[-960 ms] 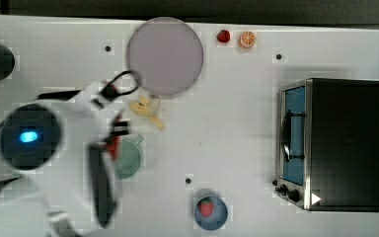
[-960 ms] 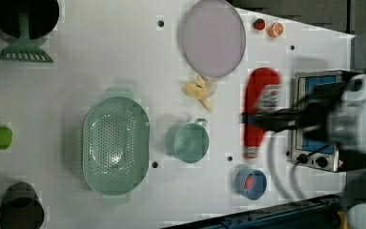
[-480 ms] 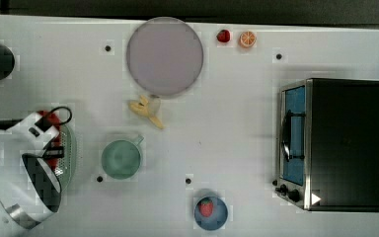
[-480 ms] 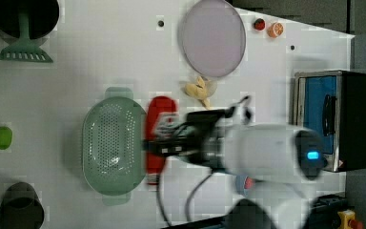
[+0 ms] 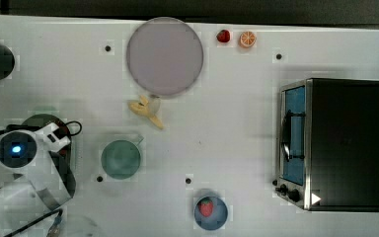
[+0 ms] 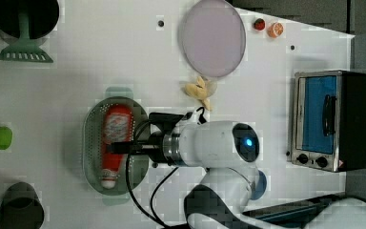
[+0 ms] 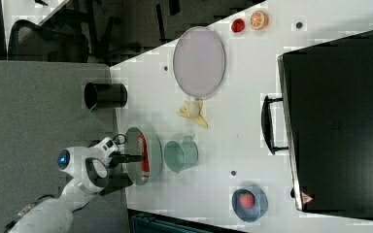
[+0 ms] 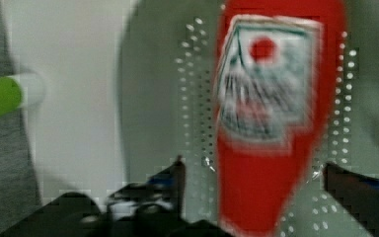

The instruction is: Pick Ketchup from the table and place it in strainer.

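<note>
Wrist view: the ketchup bottle lies flat on the dotted floor of the strainer, between the two dark fingers of the gripper. The fingers stand wide, each with a visible gap of strainer floor between it and the red body, so nothing is held. The bottle's white label patch faces up, and its body narrows towards the fingers' side of the picture.

Left view: the same bottle rests lengthwise inside the strainer, its white cap towards the left view's bottom. The gripper hangs over the bottle's middle, reaching across the strainer's rim from the arm's white wrist.

Judged step: the placing appears done and the release made; what is left is the retreat. The next move calls for a straight lift clear of the basket wall, with the fingers kept apart so that neither drags the bottle or tips the light basket.

Materials and shapes: the bottle is smooth red plastic, rounded and tapering, likely to roll a little on its side. The strainer is a pale green oval of thin plastic, its bottom pierced with rows of small holes and its walls shallow. The table beneath is plain white and matt.
</note>
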